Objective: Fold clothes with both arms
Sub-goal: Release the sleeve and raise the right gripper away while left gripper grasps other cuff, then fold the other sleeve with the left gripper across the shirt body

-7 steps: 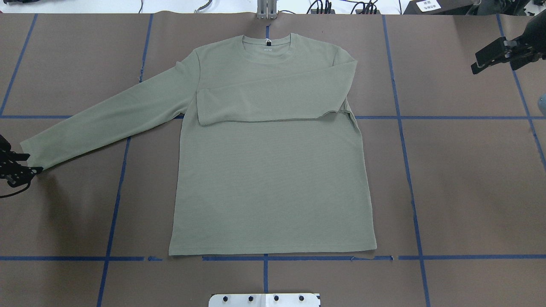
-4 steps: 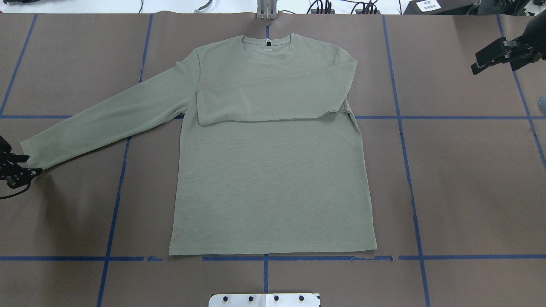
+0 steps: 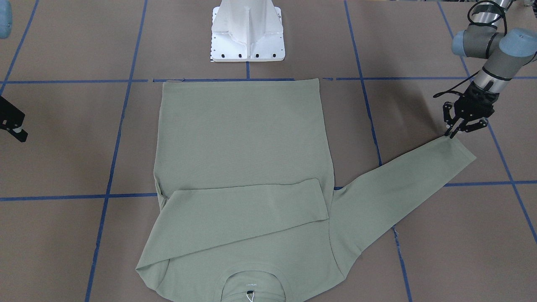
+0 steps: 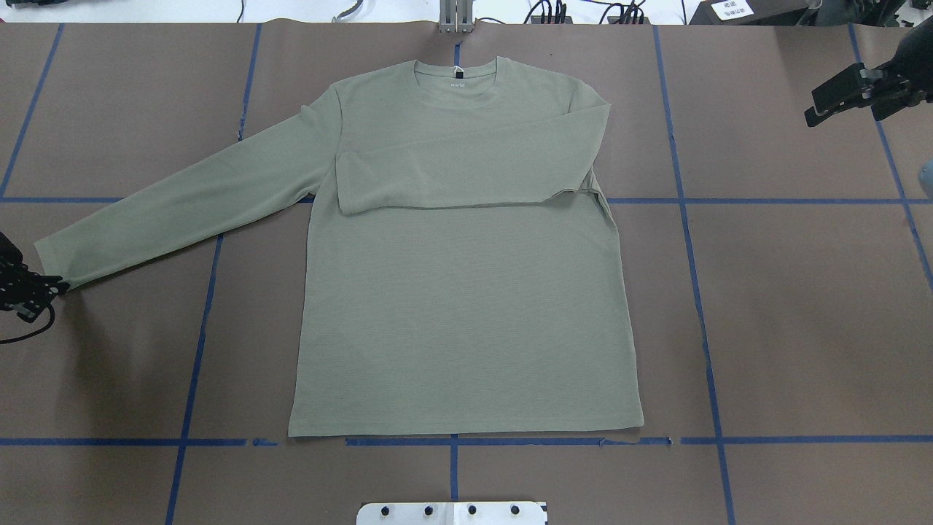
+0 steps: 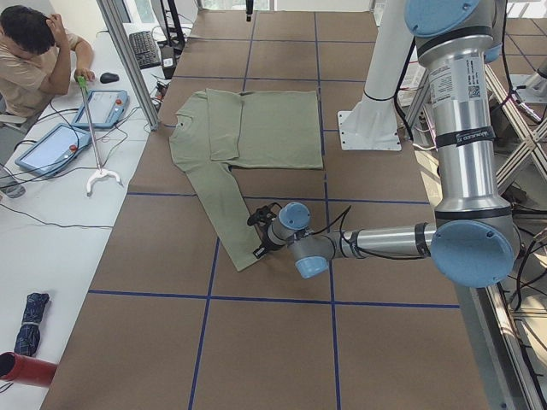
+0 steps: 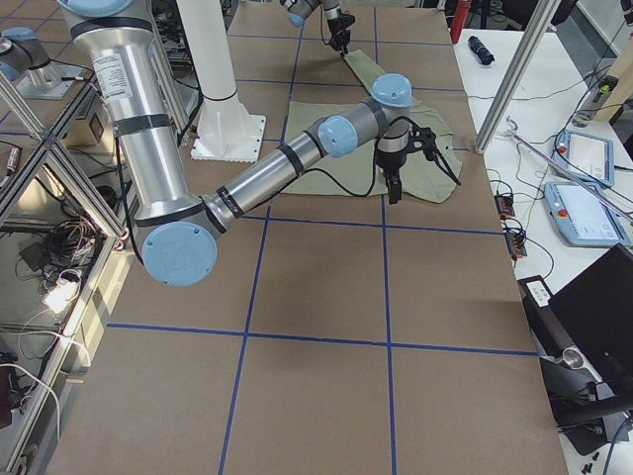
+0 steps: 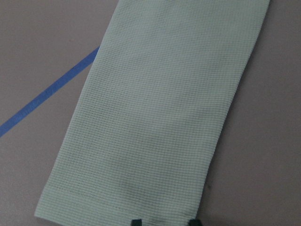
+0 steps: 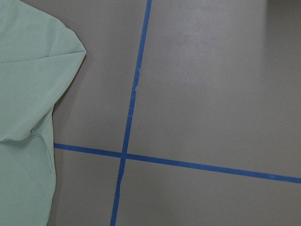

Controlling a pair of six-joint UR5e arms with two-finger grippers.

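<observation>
- At the outstretched cuff (image 7: 117, 202) of the shirt (image 4: 466, 306), which lies flat on the table (image 4: 802, 306), the left gripper (image 3: 456, 131) has its fingers apart.
- Well off the shirt's folded-sleeve side hangs the right gripper (image 4: 822, 108), its fingers wide apart.

A robotics lab: tape-gridded table (image 4: 802, 292), white robot pedestal (image 3: 247, 33), teach pendants (image 5: 109, 107) and a keyboard (image 5: 145, 49) on the side bench (image 5: 60, 248).
</observation>
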